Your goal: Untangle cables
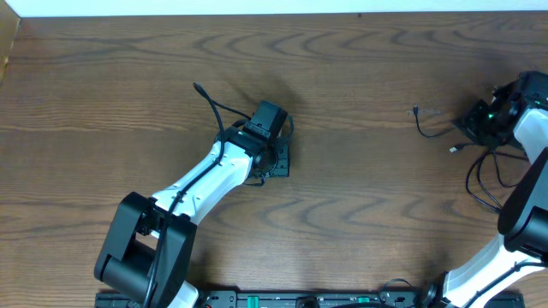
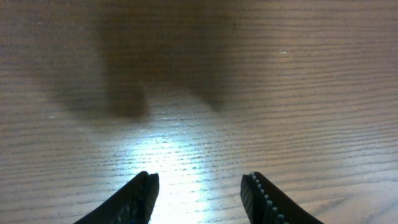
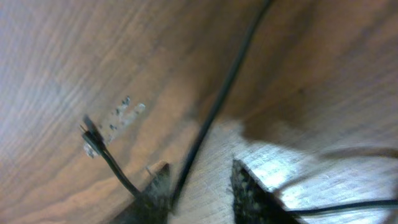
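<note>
The black cable (image 1: 482, 178) lies at the far right of the table in loose loops, with one plug end (image 1: 416, 110) to the left and another (image 1: 453, 151) below it. My right gripper (image 1: 468, 126) is low over it and closing. In the right wrist view a blurred strand of the black cable (image 3: 217, 106) runs between the fingers (image 3: 200, 180), close to the left one, and a plug end (image 3: 90, 140) lies to the left. The white cable does not clearly show. My left gripper (image 1: 276, 158) is open and empty over bare wood at the table's middle (image 2: 199, 186).
A thicker black wire (image 1: 210, 104) loops out from the left arm's wrist. The wooden table (image 1: 360, 214) ends at a white wall along the back. The right arm (image 1: 527, 214) reaches up along the right edge over the cable loops.
</note>
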You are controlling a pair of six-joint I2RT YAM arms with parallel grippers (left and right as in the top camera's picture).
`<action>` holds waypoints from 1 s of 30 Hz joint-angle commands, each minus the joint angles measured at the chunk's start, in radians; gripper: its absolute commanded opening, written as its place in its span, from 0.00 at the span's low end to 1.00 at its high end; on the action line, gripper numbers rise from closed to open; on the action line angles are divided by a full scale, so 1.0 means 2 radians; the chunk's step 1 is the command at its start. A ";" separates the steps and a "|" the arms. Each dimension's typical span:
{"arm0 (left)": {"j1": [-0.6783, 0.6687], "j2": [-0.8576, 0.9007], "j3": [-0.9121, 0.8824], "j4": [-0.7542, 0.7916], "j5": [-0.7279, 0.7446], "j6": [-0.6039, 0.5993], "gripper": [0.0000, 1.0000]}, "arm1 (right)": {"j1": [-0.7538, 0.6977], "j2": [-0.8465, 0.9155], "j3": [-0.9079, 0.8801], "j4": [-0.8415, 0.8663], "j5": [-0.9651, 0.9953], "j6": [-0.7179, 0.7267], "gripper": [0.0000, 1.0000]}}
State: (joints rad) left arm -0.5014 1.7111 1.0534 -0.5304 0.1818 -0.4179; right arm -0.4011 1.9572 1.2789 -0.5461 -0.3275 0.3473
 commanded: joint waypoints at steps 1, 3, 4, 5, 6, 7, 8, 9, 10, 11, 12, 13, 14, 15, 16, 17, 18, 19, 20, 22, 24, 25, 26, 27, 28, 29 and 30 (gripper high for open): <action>-0.001 0.003 -0.001 -0.002 0.001 0.003 0.48 | 0.011 0.006 -0.002 0.006 -0.014 0.000 0.08; -0.001 0.003 -0.001 -0.003 0.001 0.003 0.48 | 0.012 0.006 -0.002 0.008 -0.029 0.000 0.01; -0.001 0.003 -0.001 -0.003 0.001 0.003 0.48 | 0.011 0.005 -0.002 0.010 -0.038 -0.001 0.01; -0.001 0.003 -0.001 -0.004 0.001 0.003 0.48 | 0.011 0.005 -0.002 0.010 -0.047 -0.003 0.01; -0.001 0.003 -0.001 -0.004 0.001 0.003 0.48 | 0.010 0.002 -0.001 0.010 -0.056 -0.006 0.01; -0.001 0.003 -0.001 -0.004 0.001 0.003 0.48 | 0.009 -0.001 -0.001 0.010 -0.065 -0.008 0.01; -0.001 0.003 -0.001 -0.004 0.001 0.003 0.48 | 0.008 -0.006 -0.001 0.010 -0.073 -0.012 0.01; -0.001 0.003 -0.001 -0.004 0.001 0.003 0.48 | 0.006 -0.012 -0.001 0.010 -0.079 -0.016 0.01; -0.001 0.003 -0.001 -0.004 0.001 0.003 0.48 | 0.005 -0.019 -0.001 0.009 -0.080 -0.015 0.01; -0.001 0.003 -0.001 -0.004 0.001 0.003 0.48 | 0.004 -0.029 0.000 0.009 -0.081 -0.016 0.01; -0.001 0.003 -0.001 -0.004 0.001 0.003 0.48 | 0.002 -0.041 0.000 0.009 -0.081 -0.016 0.01; -0.001 0.003 -0.001 -0.004 0.001 0.003 0.48 | 0.000 -0.054 0.000 0.009 -0.081 -0.016 0.01; -0.001 0.003 -0.001 -0.004 0.001 0.003 0.48 | -0.003 -0.071 0.000 0.009 -0.081 -0.018 0.01; -0.001 0.003 -0.001 -0.004 0.001 0.003 0.48 | -0.005 -0.084 0.000 0.009 -0.081 -0.018 0.01; -0.001 0.003 -0.001 -0.004 0.001 0.003 0.48 | -0.007 -0.100 0.000 0.008 -0.081 -0.018 0.01; -0.001 0.003 -0.001 -0.004 0.001 0.003 0.48 | -0.011 -0.119 0.000 0.005 -0.080 -0.018 0.01; -0.001 0.003 -0.001 -0.004 0.001 0.003 0.48 | -0.014 -0.131 0.000 0.003 -0.078 -0.017 0.01; -0.001 0.003 -0.001 -0.004 0.001 0.003 0.48 | -0.019 -0.146 0.000 -0.003 -0.074 -0.017 0.01; -0.001 0.003 -0.001 -0.004 0.001 0.003 0.48 | -0.023 -0.160 0.000 -0.011 -0.065 -0.017 0.01; -0.001 0.003 -0.001 -0.004 0.001 0.003 0.48 | -0.035 -0.182 0.000 -0.033 -0.042 -0.017 0.01; -0.001 0.003 -0.001 -0.004 0.001 0.003 0.48 | -0.048 -0.197 0.000 -0.058 -0.009 -0.018 0.01; -0.001 0.003 -0.001 -0.004 0.001 0.003 0.48 | -0.054 -0.200 0.000 -0.069 0.009 -0.024 0.01; -0.001 0.003 -0.001 -0.004 0.001 0.003 0.49 | -0.060 -0.201 0.000 -0.079 0.030 -0.032 0.01; -0.001 0.003 -0.001 -0.004 0.001 0.003 0.48 | -0.066 -0.201 0.000 -0.089 0.053 -0.038 0.01; -0.001 0.003 -0.001 -0.004 0.001 0.003 0.48 | -0.072 -0.200 0.000 -0.101 0.084 -0.038 0.01; -0.001 0.003 -0.001 -0.004 0.001 0.003 0.48 | -0.080 -0.200 -0.001 -0.115 0.129 -0.037 0.01; -0.001 0.003 -0.001 -0.004 0.001 0.003 0.48 | -0.084 -0.200 -0.001 -0.122 0.156 -0.034 0.01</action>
State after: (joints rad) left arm -0.5014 1.7111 1.0534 -0.5346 0.1818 -0.4179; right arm -0.5392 1.5513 1.2758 -0.7612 -0.2504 0.3012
